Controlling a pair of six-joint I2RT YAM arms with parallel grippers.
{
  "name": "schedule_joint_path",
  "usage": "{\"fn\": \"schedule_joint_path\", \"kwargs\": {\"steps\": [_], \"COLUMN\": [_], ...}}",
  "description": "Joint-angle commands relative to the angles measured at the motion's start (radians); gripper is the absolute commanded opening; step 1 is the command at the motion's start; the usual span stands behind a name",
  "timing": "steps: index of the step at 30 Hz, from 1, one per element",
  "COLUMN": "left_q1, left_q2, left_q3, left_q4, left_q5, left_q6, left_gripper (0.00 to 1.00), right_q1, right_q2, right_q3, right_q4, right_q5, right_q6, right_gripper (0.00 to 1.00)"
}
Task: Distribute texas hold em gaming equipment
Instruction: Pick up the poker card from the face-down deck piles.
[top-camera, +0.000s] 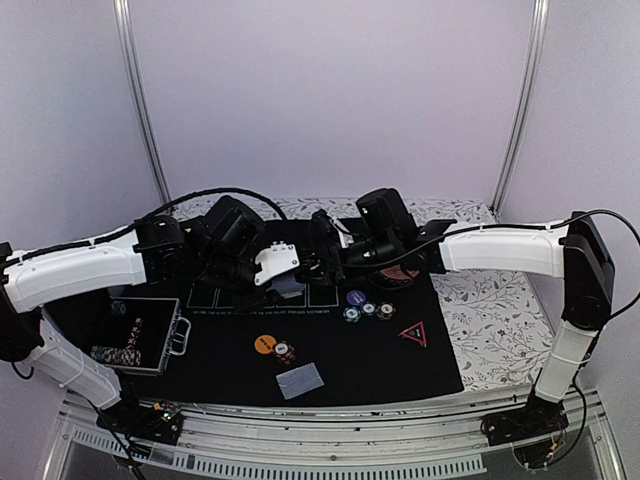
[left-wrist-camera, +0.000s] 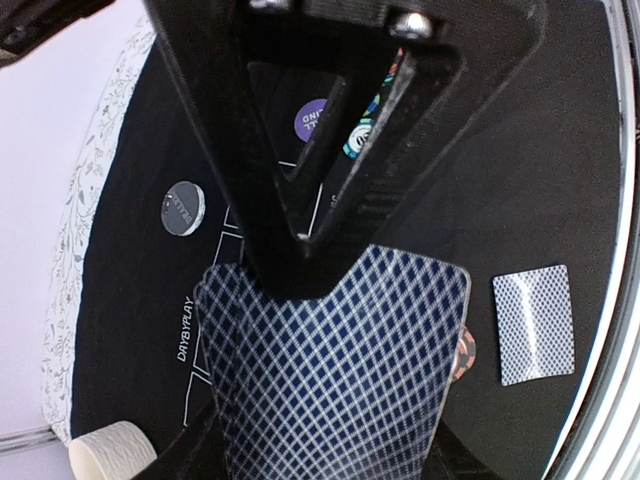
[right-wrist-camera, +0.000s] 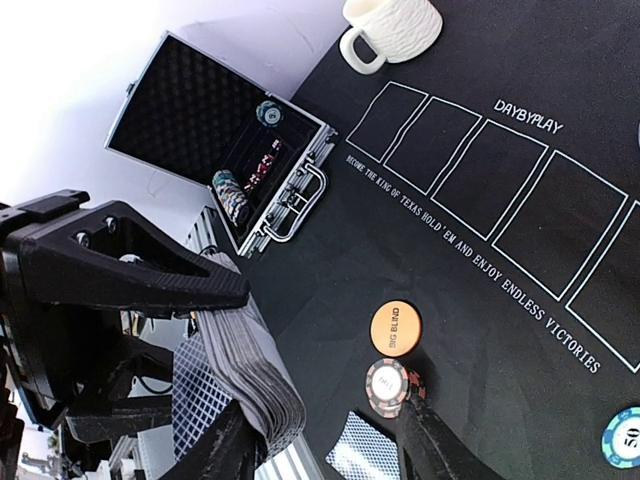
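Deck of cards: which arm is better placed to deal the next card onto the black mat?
Right, probably. The left gripper is shut on the deck, so it is busy. The right gripper is open beside the deck and could take one card to the mat.

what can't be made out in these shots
Pack of cards: right wrist view, only edges and a back show, no faces.
Bowl: top view, mostly under the right arm.
Mug: left wrist view, cut by the bottom edge.
Purple disc: left wrist view, lettering half behind the right gripper.
Chips in the case: top view, too small to count.
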Motion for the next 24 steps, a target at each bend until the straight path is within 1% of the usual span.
{"fn": "schedule_joint_path", "kwargs": {"steps": [1,7,10,14,24], "left_q1": [-0.011,-0.011,-0.012,-0.012,-0.011], "left_q2": [-0.021,-0.023,-0.025,-0.027,-0.023], "left_q3": [-0.007,-0.017,-0.017,-0.023,-0.025], "left_q4": [0.029,0.030,0.030,0.031,0.032], "left_q5": [-0.013,-0.024,-0.031,-0.031,-0.032], "left_q6": [0.003,0.007,0.008,0.006,0.005], "left_gripper": [0.50,0.50,0.50,0.50,0.50], "right_q1": [-0.002,-0.001,-0.002,-0.001,-0.001], "right_q2": [-0.018,-0.038,-0.046,-0.071,-0.157], "right_q3": [0.009,0.009,0.010,0.008,-0.014], "right_q4": [-0.048,-0.062,-0.068,-0.090,-0.130], "right_q5": [0.025,0.031,0.020,0.039,0.084], "right_q6": [-0.012,-0.012,-0.014,-0.015,-0.033], "right_gripper": [0.42,0.26,0.13,0.05,0.02]}}
